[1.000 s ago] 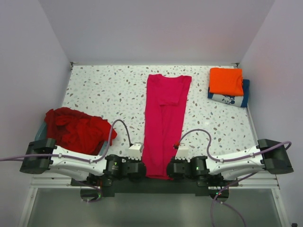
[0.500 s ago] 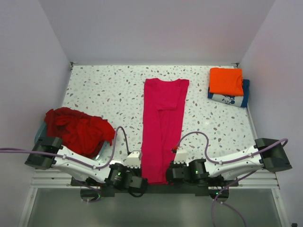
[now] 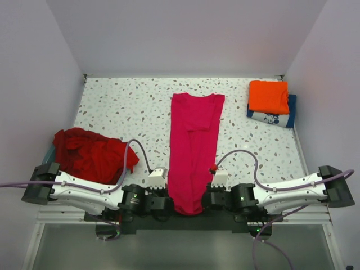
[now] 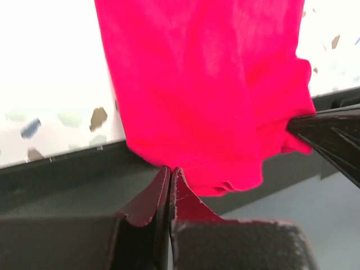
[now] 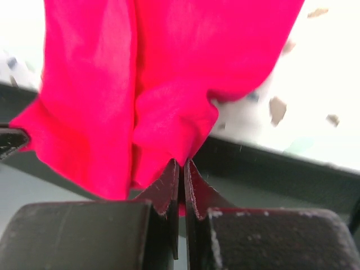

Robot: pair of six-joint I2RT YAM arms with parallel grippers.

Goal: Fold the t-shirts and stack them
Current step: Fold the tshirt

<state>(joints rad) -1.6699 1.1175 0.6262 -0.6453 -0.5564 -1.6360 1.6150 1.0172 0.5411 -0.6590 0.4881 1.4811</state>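
**Both grippers pinch the pink shirt's near hem**

At the far left of the table (image 3: 129,107), a rumpled heap of dark red t-shirts (image 3: 93,153) lies over what seems to be a pale blue tub (image 3: 48,153), of which only a sliver shows. Beside it, at the table's near edge, the left gripper (image 3: 170,204) has its jaws clenched on the left corner of the magenta-pink t-shirt (image 3: 194,140). In the wrist view its fingers are pressed together with the hem at their tips. The shirt lies as a long narrow strip from close to the far edge to the near edge, where its hem droops over. The right gripper (image 3: 206,200) is clamped tight on a fold at the hem's right corner. In the far right corner, a folded orange t-shirt (image 3: 269,95) rests on a folded navy blue t-shirt (image 3: 277,118).
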